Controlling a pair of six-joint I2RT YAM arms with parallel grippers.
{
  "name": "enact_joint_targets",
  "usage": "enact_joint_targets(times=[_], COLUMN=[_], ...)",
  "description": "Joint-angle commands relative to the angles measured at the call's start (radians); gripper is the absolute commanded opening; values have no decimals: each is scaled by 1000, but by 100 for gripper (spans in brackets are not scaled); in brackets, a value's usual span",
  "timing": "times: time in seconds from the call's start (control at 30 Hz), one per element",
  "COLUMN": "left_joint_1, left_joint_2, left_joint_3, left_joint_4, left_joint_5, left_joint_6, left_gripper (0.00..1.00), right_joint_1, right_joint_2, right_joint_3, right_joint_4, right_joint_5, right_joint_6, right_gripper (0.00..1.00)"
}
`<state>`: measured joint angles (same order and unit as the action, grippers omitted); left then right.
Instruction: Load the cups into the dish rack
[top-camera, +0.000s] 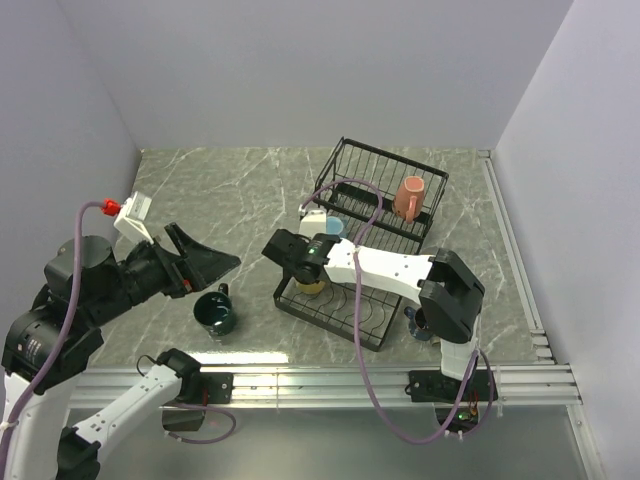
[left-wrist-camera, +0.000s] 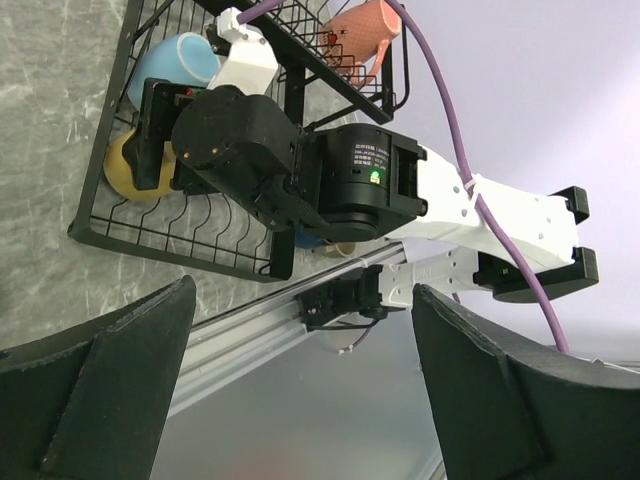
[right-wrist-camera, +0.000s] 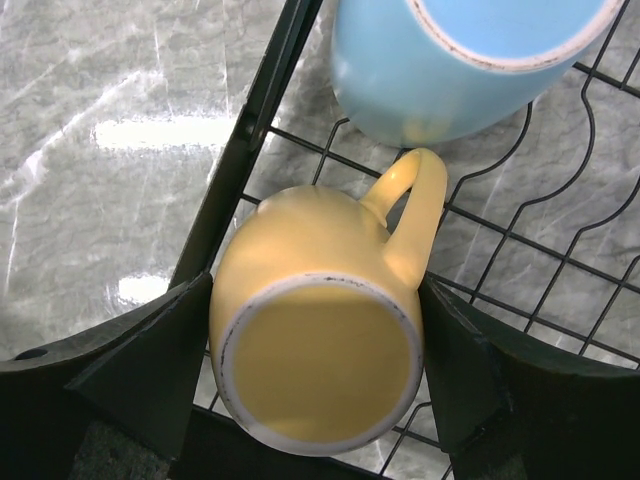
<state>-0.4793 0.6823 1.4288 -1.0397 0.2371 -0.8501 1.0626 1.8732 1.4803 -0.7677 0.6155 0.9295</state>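
3 mugs in dish rack (right-wrist-camera: 262, 110). Right gripper (right-wrist-camera: 315, 340) part-closed on yellow mug (right-wrist-camera: 315, 360), fingers pressing both sides. Mug over flat tray wires, base facing wrist camera, handle at 1 o'clock, just beside light blue mug (right-wrist-camera: 470, 70). Pink mug (top-camera: 410, 197) in raised basket, 2 o'clock from yellow in top view. Left gripper (top-camera: 205, 247) spread wide, empty; teal mug (top-camera: 215, 313) on table at its 6 o'clock.

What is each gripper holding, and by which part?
Right gripper: the yellow mug, jaws on opposite sides of its body near the base, handle free. Left gripper: open, holding nothing.
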Motion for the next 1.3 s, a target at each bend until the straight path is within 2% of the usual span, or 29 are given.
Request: enact_joint_targets(times=[0.0, 0.03, 0.07, 0.17, 0.5, 0.73, 1.07, 1.2, 1.27], left_joint_1=[-2, -1, -1, -2, -1, -2, -2, -2, -2], left_joint_2=[-9, -7, -7, -4, -7, -15, -21, 37, 124], left_joint_3=[33, 33, 33, 32, 16, -18, -90, -151, -185], left_joint_4=[-11, -10, -11, -8, 17, 59, 135, 55, -69], left_joint_5=[-13, -12, -13, -7, 5, 21, 19, -59, -119], left_joint_6=[19, 17, 17, 17, 10, -4, -26, -26, -30], left_gripper=[95, 95, 95, 95, 95, 94, 94, 92, 89], right_joint_1=[-3, -4, -3, -3, -3, 8, 71, 114, 129], right_joint_2=[-19, -22, -23, -17, -25, -114, -262, -308, -335], right_joint_3=[34, 28, 29, 41, 77, 64, -23, 11, 31], right_joint_4=[34, 41, 41, 30, -12, -54, -68, -93, -126], right_joint_5=[36, 29, 29, 27, 29, 43, -29, -36, -27], right_joint_6=[31, 29, 28, 26, 22, 8, -17, -47, -55], right_gripper=[57, 63, 74, 91, 96, 98, 100, 100, 100])
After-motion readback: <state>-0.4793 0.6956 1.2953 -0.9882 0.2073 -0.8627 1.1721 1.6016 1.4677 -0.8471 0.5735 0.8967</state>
